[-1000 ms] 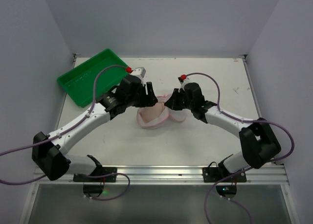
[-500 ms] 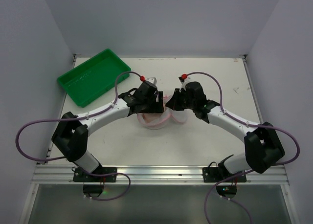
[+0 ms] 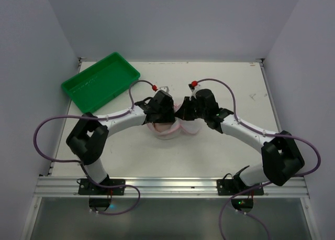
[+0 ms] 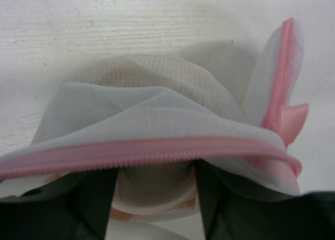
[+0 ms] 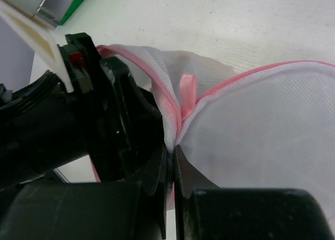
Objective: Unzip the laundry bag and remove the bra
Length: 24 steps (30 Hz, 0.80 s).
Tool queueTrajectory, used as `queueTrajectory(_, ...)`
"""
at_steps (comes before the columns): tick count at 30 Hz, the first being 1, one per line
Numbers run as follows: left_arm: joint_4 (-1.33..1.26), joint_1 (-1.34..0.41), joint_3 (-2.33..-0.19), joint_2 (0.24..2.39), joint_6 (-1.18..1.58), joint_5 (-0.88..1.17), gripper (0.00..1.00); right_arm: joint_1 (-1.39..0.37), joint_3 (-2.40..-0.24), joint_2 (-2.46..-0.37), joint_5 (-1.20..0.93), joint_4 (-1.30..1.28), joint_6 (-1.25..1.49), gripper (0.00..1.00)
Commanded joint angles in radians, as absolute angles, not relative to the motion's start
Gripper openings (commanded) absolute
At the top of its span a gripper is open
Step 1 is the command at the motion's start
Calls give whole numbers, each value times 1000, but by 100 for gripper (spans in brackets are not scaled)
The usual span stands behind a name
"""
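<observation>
I see my right claw [image 5: 171,155] pinched on the pink rim of the laundry bag [image 4: 146,101], my left claw [image 4: 153,178] spread apart inside its mouth with the bra [image 4: 140,199] between its fingers.

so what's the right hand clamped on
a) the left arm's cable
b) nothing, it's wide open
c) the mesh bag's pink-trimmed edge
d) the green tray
c: the right wrist view shows the right hand pinched shut on the laundry bag, right at its pink trim.
</observation>
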<state>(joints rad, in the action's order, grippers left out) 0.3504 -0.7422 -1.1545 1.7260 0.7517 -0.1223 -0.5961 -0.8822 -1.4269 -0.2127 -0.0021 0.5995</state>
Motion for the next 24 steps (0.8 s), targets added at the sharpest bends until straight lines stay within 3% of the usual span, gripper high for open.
queueTrajectory(1,293,-747,-1118,1759,785,-179,56,-629,-910,-1407,-267,20,630,0)
queueTrajectory(2,281,-747,-1114,1761,788,-181,49,-632,-911,-1401,-265,18,630,0)
queueTrajectory(5,276,-747,-1104,1750,785,-181,11,-637,-910,-1394,-233,6,621,0)
queueTrajectory(7,278,-747,-1100,1709,775,-173,0,-634,-908,-1399,-192,-32,620,0)
queueTrajectory(19,249,-726,-1017,1228,716,58,0,-632,-896,-1408,-51,-141,632,0)
queueTrajectory(24,170,-617,-1049,1114,781,195,0,-632,-888,-1414,-40,-149,623,0)
